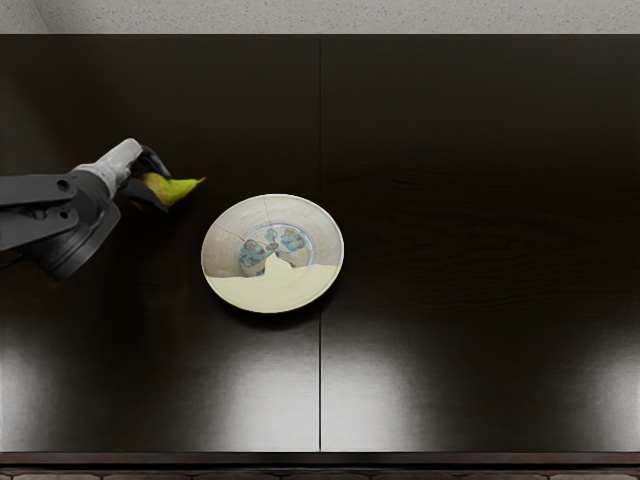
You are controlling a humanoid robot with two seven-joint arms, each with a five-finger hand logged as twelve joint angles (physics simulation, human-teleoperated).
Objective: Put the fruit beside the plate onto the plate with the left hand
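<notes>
The left hand [143, 180] is clamped on the yellow-green pointed fruit [180, 187], toward the left edge of the dark wooden table [480, 200], just beside the round cream ceramic plate [275, 292]. To do this step well, I think the hand should carry the fruit above the rim and release it over the plate's middle.

The table [480, 200] was dark, glossy wood, with 1 thin seam running front to back through its middle. 1 round plate [270, 290] lay on it, mostly left of the seam, its right edge crossing it.
</notes>
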